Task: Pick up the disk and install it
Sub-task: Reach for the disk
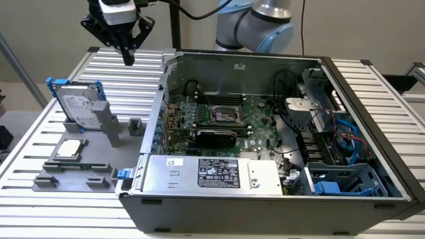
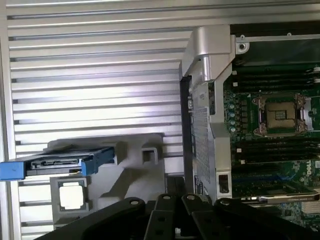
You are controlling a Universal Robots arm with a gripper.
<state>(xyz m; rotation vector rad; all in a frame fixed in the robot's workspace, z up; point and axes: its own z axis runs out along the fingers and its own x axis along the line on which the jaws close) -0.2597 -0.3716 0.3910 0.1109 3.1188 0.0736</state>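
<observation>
Gripper (image 1: 127,59) upper left in exterior view, fingers pinched together, empty, above table (image 1: 40,209). Disk (image 1: 75,105) stands on edge in grey holder (image 1: 106,155), mid-left, probably so its rails stay graspable.

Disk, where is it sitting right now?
In the exterior view the disk stands on edge in the grey holder at the exterior view's left, beside the open computer case, just behind the small square chip.
</observation>
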